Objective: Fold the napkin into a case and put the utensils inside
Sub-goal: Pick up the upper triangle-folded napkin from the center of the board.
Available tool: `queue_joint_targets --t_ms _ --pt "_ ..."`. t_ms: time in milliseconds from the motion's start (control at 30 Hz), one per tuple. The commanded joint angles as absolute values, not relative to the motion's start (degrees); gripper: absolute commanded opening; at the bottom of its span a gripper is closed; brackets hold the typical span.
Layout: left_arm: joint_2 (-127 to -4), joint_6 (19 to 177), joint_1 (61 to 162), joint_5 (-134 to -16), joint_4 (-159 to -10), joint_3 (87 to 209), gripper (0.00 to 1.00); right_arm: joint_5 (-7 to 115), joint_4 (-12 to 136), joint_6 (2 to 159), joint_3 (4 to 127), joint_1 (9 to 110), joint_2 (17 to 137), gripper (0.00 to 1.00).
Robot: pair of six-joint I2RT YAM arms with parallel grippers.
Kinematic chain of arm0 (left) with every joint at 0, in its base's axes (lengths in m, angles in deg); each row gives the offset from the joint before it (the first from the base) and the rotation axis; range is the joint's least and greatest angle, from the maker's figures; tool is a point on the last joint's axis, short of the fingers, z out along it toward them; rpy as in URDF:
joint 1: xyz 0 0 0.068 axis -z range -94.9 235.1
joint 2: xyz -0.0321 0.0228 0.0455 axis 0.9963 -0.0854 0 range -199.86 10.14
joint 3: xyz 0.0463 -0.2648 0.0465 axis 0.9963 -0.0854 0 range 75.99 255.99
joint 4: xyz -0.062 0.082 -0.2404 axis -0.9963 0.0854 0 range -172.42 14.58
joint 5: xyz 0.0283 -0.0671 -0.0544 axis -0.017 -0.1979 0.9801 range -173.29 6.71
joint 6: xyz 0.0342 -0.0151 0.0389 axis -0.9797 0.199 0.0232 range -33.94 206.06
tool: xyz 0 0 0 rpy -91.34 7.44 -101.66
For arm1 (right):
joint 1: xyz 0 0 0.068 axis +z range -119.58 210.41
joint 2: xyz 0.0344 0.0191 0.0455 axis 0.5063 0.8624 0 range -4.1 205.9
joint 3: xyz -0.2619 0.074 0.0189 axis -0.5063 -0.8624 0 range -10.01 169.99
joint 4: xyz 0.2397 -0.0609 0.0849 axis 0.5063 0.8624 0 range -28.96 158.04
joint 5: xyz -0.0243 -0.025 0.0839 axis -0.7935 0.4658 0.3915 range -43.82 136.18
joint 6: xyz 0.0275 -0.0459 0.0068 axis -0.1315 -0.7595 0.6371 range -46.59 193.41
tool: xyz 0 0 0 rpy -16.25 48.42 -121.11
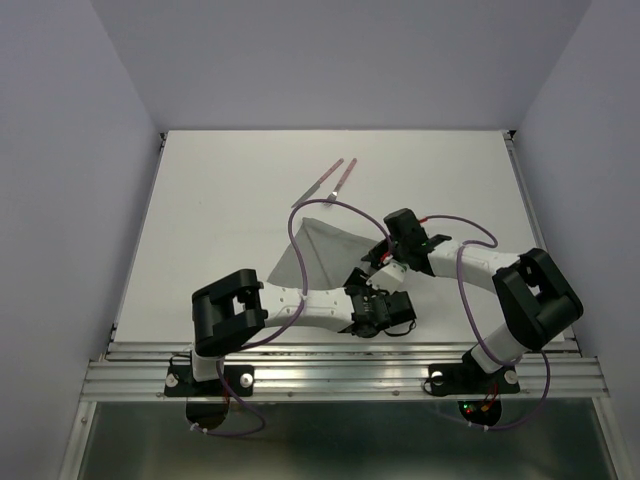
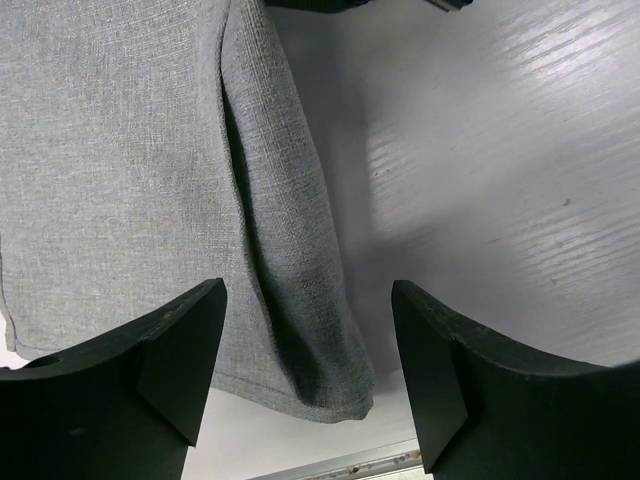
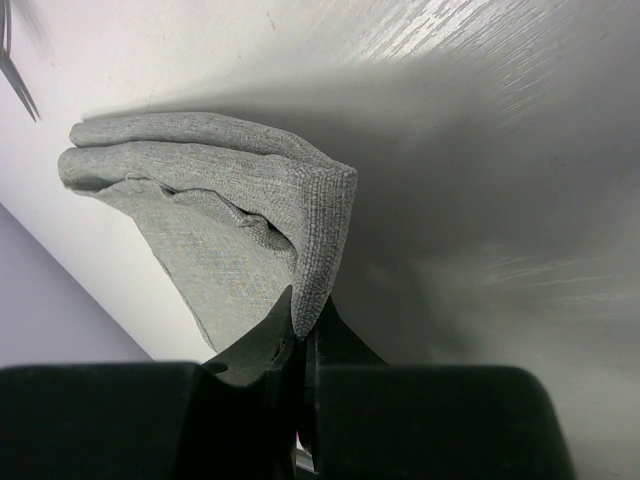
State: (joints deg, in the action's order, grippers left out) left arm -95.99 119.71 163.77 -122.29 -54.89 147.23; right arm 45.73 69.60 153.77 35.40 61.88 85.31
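Note:
The grey napkin lies partly folded in the middle of the table, one side raised into a long ridge. My right gripper is shut on a hemmed corner of the napkin and holds it up off the table; in the top view this gripper sits at the cloth's right edge. My left gripper stands open over the napkin's near corner, its fingers on either side of the ridge without touching it. The two pink-handled utensils lie side by side beyond the napkin.
The metal rail of the table's near edge runs just below the left gripper. A purple cable loops over the napkin from the left arm. The utensils' metal tips show at the upper left of the right wrist view.

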Motion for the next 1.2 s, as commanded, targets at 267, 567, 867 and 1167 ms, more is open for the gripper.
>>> queue_joint_targets --t_ms 267,567,867,1167 --pt "-97.26 118.93 164.46 -127.76 -56.84 144.89 0.75 45.74 69.21 152.69 36.48 61.53 83.17 0.01" --pt "-98.23 119.81 164.90 -128.72 -56.41 143.49 0.72 45.48 69.12 153.13 36.39 61.53 83.18 0.01" --pt "-97.18 122.01 165.25 -132.50 -52.63 143.22 0.66 45.30 69.12 153.65 36.04 61.53 83.61 0.01" --pt "-95.95 123.06 166.49 -135.05 -49.99 145.15 0.59 45.30 69.12 153.65 36.48 61.53 84.05 0.01"
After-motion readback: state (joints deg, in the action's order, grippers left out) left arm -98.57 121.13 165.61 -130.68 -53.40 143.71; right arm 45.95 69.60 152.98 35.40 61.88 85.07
